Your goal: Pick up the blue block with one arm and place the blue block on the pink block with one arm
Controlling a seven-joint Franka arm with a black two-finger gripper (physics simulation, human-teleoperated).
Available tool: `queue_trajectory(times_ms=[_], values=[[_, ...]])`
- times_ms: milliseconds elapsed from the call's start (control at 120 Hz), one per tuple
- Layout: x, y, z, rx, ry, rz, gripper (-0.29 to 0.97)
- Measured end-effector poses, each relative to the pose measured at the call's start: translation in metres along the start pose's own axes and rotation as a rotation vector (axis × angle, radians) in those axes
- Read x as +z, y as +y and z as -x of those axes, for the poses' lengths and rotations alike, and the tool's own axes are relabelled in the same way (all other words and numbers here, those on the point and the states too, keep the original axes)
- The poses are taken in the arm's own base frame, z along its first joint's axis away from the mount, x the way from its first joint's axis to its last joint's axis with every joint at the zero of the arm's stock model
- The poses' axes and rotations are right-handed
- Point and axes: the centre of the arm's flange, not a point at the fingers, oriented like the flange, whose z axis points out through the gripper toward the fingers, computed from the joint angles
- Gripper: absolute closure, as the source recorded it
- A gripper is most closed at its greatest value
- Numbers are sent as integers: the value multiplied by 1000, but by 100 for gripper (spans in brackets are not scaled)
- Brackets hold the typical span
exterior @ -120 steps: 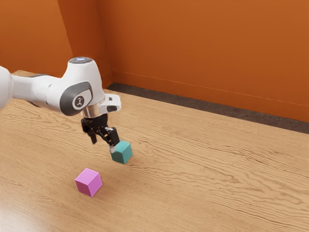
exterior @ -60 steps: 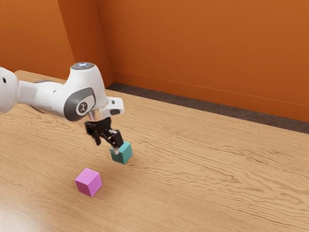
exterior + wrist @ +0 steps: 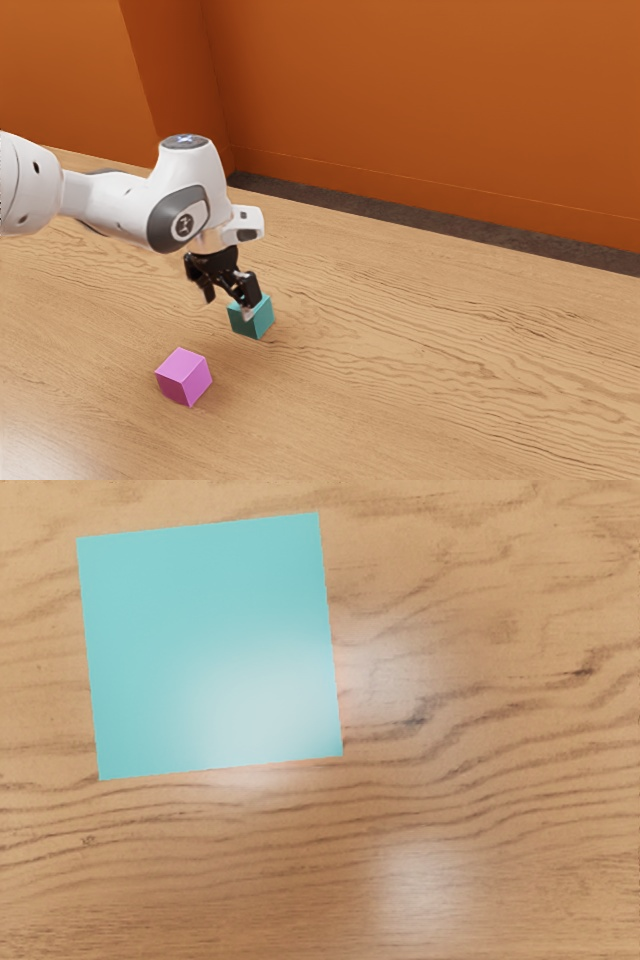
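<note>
Here, the gripper (image 3: 231, 295) hovers just over the blue block (image 3: 253, 319), fingers spread and holding nothing — the block rests on the table (image 3: 450, 330), apart from the pink block (image 3: 184, 376) — so grasp, lift and stacking all remain.

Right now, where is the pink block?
The pink block sits on the wooden table near the exterior view's lower left, apart from the blue block that lies up and to its right under the gripper.
</note>
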Motion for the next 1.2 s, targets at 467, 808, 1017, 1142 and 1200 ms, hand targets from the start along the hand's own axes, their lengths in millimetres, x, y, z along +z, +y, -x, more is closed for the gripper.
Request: queue_trajectory(times_ms=[467, 808, 1017, 1142, 1200], values=[[6, -7, -48, -10, 11, -10, 0], [18, -20, -54, -47, -10, 6, 0], [33, -25, -54, -58, -34, 9, 0], [36, -25, -58, -58, -35, 8, 0], [39, -25, -59, -58, -40, 9, 0]])
